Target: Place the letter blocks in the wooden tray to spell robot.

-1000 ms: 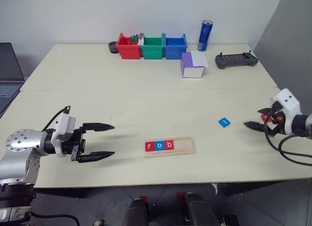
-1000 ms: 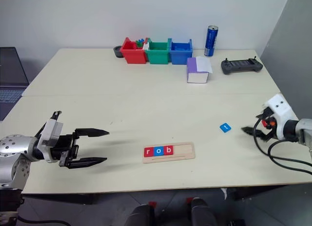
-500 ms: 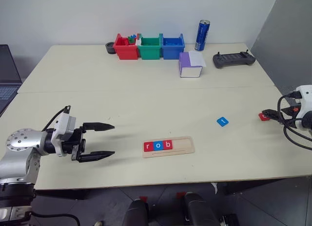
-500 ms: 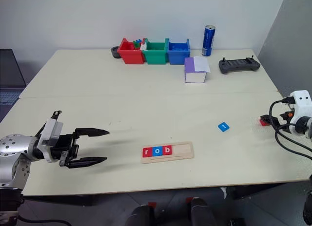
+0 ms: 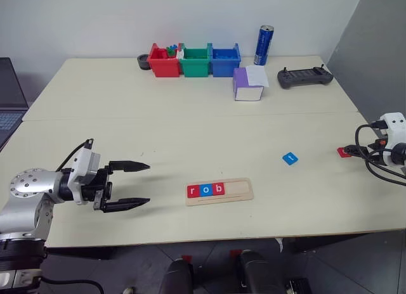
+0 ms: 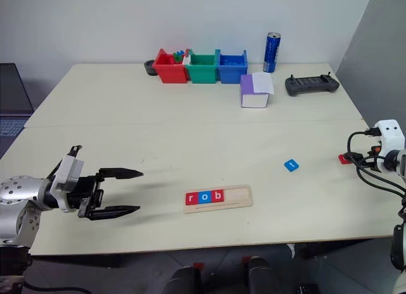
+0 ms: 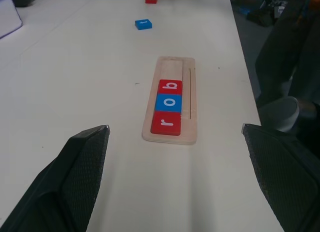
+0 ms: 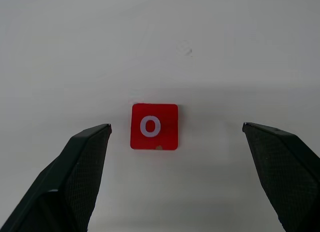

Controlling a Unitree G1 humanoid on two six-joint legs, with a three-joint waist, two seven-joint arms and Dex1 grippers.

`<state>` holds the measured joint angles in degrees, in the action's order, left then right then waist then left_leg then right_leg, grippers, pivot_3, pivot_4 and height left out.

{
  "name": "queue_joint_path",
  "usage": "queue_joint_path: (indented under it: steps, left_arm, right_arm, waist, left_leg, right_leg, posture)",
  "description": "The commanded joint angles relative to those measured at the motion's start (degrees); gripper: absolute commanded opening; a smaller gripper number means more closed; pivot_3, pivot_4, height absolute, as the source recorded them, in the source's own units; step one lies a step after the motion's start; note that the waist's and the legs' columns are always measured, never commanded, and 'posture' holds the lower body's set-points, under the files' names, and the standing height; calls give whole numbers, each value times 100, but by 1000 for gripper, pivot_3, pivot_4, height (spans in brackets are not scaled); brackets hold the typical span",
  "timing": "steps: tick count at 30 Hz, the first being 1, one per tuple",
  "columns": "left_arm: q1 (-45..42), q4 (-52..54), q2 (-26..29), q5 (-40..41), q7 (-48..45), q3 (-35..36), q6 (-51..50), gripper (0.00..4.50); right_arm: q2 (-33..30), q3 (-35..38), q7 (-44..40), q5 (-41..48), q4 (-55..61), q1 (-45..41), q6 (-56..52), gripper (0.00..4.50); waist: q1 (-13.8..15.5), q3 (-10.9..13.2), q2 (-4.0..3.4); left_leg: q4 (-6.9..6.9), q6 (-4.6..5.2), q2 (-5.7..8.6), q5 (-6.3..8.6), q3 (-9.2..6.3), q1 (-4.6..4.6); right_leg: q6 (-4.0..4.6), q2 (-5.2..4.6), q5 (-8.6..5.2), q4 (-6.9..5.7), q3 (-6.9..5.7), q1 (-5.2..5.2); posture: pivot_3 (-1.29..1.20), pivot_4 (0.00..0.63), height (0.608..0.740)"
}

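The right gripper [image 8: 175, 137] has its two black fingers [image 8: 75, 167] spread wide and empty, aimed down at the red "o" block [image 8: 154, 126], which lies flat on the table [image 5: 190, 129] between them but a little closer to one finger than the other. To take it cleanly, I would judge the hand should shift sideways until the block sits midway, sink until the tips reach the table surface, then close on two opposite edges so the thin block does not tip or skid. That block lies close to the table's right edge, so a push outward could send it off; closing gently matters. The blue block [image 5: 290, 158] lies well apart, toward the middle of the table. The tray [image 5: 244, 190] near the front edge already holds red "r", blue "o" and red "b" in a row [image 7: 167, 108], with two places bare at its right end. The blue block lies between the red block and the tray. The left gripper [image 5: 130, 184] hangs open and empty to the tray's left, apart from it. The box [image 5: 248, 85], bins [image 5: 196, 61], can [image 5: 264, 45] and controller [image 5: 306, 77] stand far back, out of the way.
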<state>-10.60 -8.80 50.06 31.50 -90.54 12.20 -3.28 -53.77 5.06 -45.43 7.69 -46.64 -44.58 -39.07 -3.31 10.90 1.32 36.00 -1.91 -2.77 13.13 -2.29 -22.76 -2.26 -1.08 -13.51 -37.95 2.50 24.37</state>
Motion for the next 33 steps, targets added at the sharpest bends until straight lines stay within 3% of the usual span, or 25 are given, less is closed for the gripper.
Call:
queue_joint_path:
  steps: [1,23,33]
  left_arm:
    - [23,161,22,78,36,147,40,4500]
    - [32,198,10,74,48,124,29,4500]
    - [84,281,13,91,92,136,1,4500]
  right_arm:
    - [-162,1,-152,-87,-22,-211,144,4474]
    - [85,-112,-233,-334,-491,-415,521,4474]
    - [523,-212,39,-587,-1701,-791,1211,4474]
  waist:
    - [0,0,0]
    - [0,0,0]
    - [0,0,0]
  left_leg:
    - [0,0,0,0,0,1]
    - [1,0,0,0,0,1]
    - [1,0,1,0,1,1]
  right_leg:
    - [0,0,0,-1,0,0]
    - [-8,0,5,-3,0,0]
    - [-11,0,8,-2,2,0]
  posture:
    - [0,150,740]
    - [0,150,740]
    - [0,150,740]
